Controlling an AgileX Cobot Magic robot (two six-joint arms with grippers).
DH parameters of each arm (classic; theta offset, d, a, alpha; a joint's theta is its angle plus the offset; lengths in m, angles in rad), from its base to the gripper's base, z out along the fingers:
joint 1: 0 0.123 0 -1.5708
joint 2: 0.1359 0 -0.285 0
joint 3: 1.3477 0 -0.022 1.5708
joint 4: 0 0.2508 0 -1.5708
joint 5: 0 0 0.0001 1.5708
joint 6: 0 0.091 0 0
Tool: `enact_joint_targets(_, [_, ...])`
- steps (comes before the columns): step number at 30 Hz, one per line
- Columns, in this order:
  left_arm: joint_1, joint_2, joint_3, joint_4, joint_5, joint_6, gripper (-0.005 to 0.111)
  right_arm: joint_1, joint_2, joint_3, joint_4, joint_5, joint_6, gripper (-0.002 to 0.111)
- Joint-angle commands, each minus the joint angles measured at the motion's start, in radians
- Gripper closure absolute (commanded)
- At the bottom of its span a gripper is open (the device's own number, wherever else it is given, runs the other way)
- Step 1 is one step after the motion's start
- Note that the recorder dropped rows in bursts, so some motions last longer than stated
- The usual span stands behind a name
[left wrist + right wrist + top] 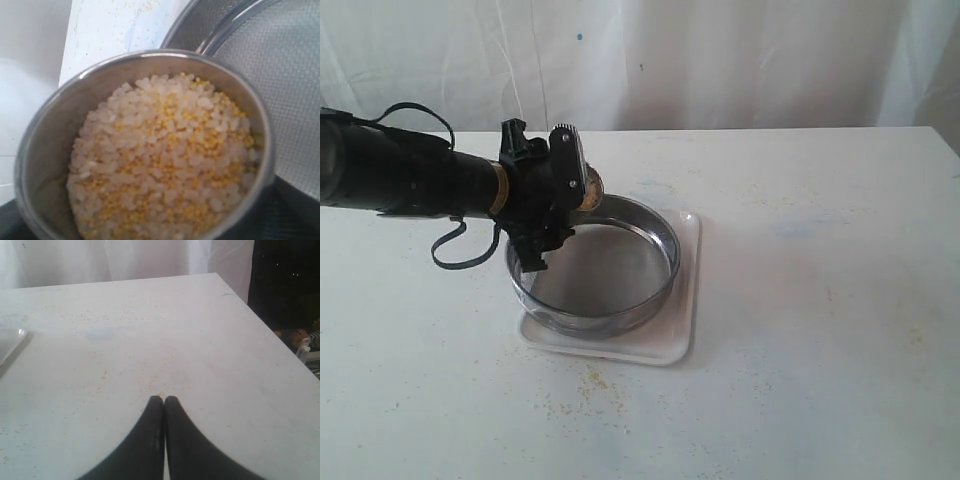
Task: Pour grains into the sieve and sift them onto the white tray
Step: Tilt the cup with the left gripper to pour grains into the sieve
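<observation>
My left gripper (560, 205) is shut on a small steel cup (45, 130), held tilted above the far left rim of the sieve (665, 240). The cup is full of the grains (165, 160), a mix of pale white and yellow kernels; none are falling. In the left wrist view the sieve's wire mesh (280, 75) lies just beyond the cup's lip and looks bare. The sieve sits on the white tray (680, 335). My right gripper (164, 399) is shut on nothing, low over the bare table, away from the tray's corner (10, 342); it is outside the exterior view.
Loose grains (590, 380) are scattered on the white table in front of the tray. A white curtain (720, 60) hangs behind the table. In the right wrist view the table's edge (270, 330) drops off into a dark area.
</observation>
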Motion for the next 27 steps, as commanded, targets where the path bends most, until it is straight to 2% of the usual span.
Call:
enact_joint_targets(1, [-0.031, -0.002, -0.019, 0.016, 0.076, 0.170, 0.107, -0.004, 0.002, -0.007, -0.007, -0.007, 0.001, 0.108])
enact_joint_targets(9, [-0.098, -0.002, -0.032, 0.016, 0.167, 0.454, 0.107, -0.004, 0.002, -0.007, -0.007, -0.007, 0.001, 0.108])
enact_joint_targets(18, [-0.105, 0.019, -0.098, 0.016, 0.243, 0.479, 0.107, -0.004, 0.002, -0.007, -0.007, -0.007, 0.001, 0.108])
enact_joint_targets(27, [-0.105, 0.026, -0.106, 0.044, 0.342, 0.508, 0.107, -0.004, 0.002, -0.007, -0.007, -0.007, 0.001, 0.108])
